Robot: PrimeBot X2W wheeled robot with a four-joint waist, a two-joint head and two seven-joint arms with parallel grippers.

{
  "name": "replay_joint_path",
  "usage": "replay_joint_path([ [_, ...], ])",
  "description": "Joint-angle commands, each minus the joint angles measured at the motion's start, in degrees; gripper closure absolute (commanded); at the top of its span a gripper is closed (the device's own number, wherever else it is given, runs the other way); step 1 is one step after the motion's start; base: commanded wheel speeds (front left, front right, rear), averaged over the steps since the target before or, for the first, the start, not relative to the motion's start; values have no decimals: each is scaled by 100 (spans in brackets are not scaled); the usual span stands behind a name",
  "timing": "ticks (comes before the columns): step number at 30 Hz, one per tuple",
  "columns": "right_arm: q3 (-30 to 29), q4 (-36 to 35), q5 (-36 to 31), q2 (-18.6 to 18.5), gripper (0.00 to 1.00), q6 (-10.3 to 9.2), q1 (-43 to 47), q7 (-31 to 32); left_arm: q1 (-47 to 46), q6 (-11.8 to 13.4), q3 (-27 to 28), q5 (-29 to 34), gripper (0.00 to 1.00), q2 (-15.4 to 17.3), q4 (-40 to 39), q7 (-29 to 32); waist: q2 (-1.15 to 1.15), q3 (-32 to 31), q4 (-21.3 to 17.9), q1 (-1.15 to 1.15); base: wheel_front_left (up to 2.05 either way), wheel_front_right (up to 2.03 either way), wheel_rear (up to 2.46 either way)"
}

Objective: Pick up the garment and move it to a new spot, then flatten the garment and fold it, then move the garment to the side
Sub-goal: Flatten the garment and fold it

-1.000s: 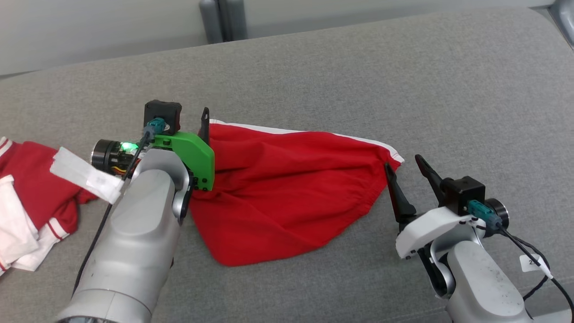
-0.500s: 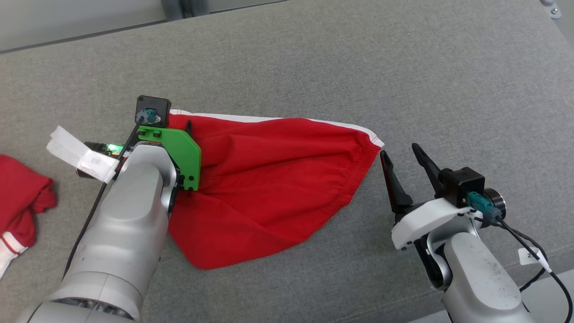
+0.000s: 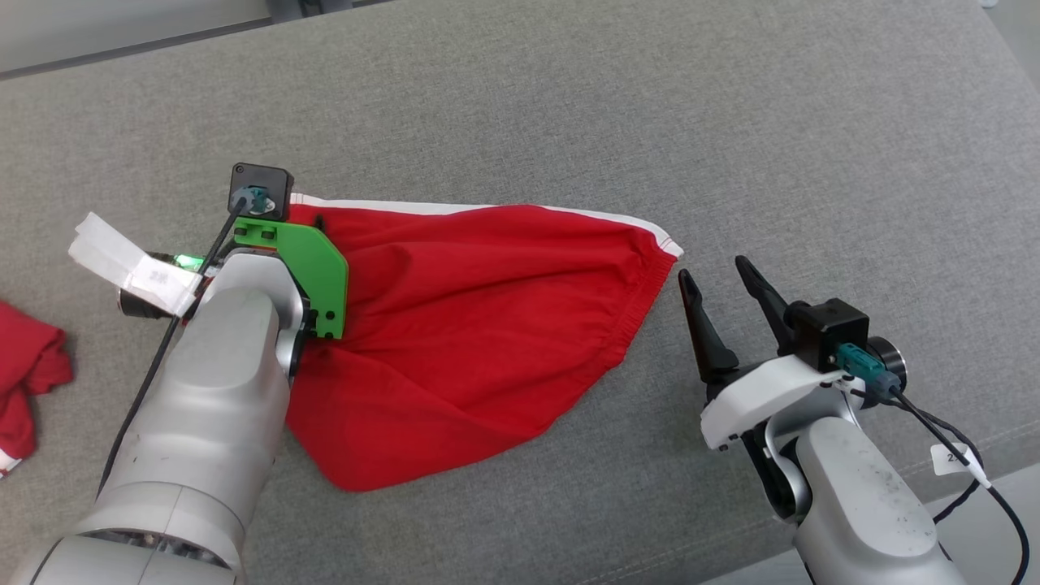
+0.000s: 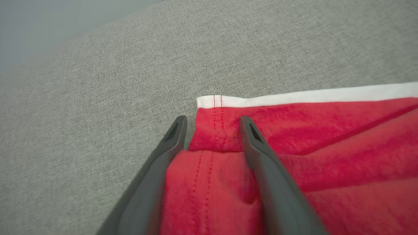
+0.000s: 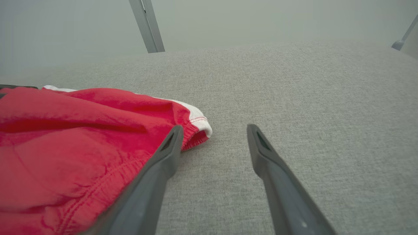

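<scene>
At the left edge of the grey cushion point(image 3: 569, 106) lies another bunched red cloth point(image 3: 28, 382), well apart from the rest. Next, the left fingers point(image 4: 169, 143) are spread open over the left corner of the red garment point(image 3: 471, 325), with a little fold of it between them, but they are not squeezing it. The garment lies crumpled near the middle of the cushion, its white edge toward the far side, and the right fingers point(image 3: 703, 325) hang open just beside its right corner, holding nothing.
</scene>
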Motion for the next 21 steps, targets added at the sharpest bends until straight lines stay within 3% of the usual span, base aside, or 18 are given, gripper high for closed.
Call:
replay_joint_path([
  [1, -2, 17, 40, -2, 0, 0, -66, -18, -69, -35, -50, -4, 67, 54, 47, 36, 0, 14, -10, -1, 0, 0, 0],
  [2, -3, 18, 44, -1, 0, 0, -73, -18, -86, -51, -53, -14, 78, 62, 47, -23, 0, 19, -11, -1, 0, 0, 0],
  [3, -6, 21, 50, 1, 0, 0, -78, -18, -127, -25, -93, 39, 100, 86, 22, -136, 0, 23, -10, -1, 0, 0, 0],
  [14, -277, 75, 2, -1, 0, 0, 133, -18, -76, -22, -112, -118, 100, -53, -234, -1245, 0, -375, 354, -1, 0, 0, 0],
  [18, -417, 100, -48, -34, 0, 0, 255, -18, 158, -62, -75, -231, 100, -110, -651, -1449, 0, -696, 632, -1, 0, 0, 0],
  [21, -549, 122, -83, -40, 0, 0, 398, -18, 497, -53, -41, -286, 100, -130, -1392, -1473, 0, -959, 867, -1, 0, 0, 0],
])
